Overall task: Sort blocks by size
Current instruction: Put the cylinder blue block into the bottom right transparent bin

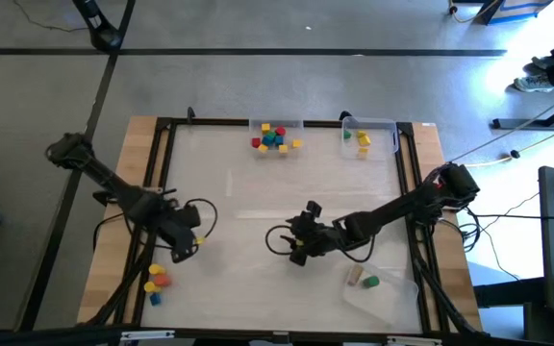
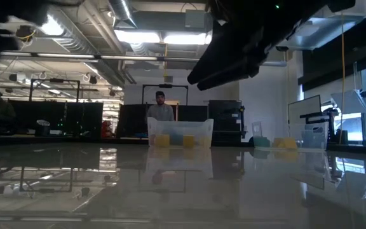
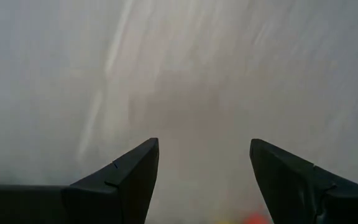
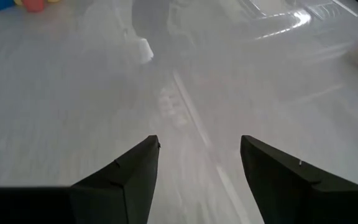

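The table (image 1: 258,197) spreads bare beneath both my arms, with clear trays (image 1: 373,135) along its far edge, well ahead of my fingers, and one near tray (image 1: 383,288) just beside my right gripper (image 4: 197,180). My right gripper and left gripper (image 3: 204,180) both hang spread wide, holding nothing. Most blocks (image 1: 275,137) sit in the far trays, and a few loose blocks (image 1: 156,281) lie just behind my left gripper.

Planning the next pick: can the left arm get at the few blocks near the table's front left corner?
Probably yes. The left gripper hangs open and empty just beside those blocks, which lie on bare table with no tray wall or the right gripper between.
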`<state>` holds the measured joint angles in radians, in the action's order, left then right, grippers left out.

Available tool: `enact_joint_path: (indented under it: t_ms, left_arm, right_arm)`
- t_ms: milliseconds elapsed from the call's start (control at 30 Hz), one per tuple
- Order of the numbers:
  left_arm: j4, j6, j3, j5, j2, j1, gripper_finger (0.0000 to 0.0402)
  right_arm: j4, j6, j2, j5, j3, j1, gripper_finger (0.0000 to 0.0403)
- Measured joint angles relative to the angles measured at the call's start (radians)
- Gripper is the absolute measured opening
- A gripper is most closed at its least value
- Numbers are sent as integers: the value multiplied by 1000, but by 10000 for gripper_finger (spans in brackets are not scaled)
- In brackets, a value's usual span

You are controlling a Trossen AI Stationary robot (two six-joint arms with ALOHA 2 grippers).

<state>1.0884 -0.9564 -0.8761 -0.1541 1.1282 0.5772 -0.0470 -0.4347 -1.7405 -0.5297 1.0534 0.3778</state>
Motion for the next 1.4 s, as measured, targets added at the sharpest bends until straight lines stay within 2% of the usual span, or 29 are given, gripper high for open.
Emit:
enact_joint_path:
  t_ms: [133,333,500,633,700,833,1167,1400]
  left_arm:
    - [69,-211,0,88,0,69,241]
    - [81,-377,3,110,0,173,241]
    - [94,-430,3,148,11,251,241]
    - [197,-430,3,83,40,251,241]
    - [257,-421,3,41,57,227,241]
    - [371,-412,4,49,82,143,241]
    - [398,-26,9,27,90,-127,241]
    - [349,215,82,55,98,-318,237]
  right_arm:
    - [9,6,0,0,-2,1,227]
    - [8,7,0,0,-2,1,227]
    - [9,17,0,-7,-2,1,227]
    - [9,17,0,-33,-2,1,227]
    - [10,17,0,-37,-2,-2,227]
    - [40,18,0,-37,-2,-13,227]
    - [52,18,0,-31,-2,-13,227]
    - [49,18,-1,-31,-2,-13,227]
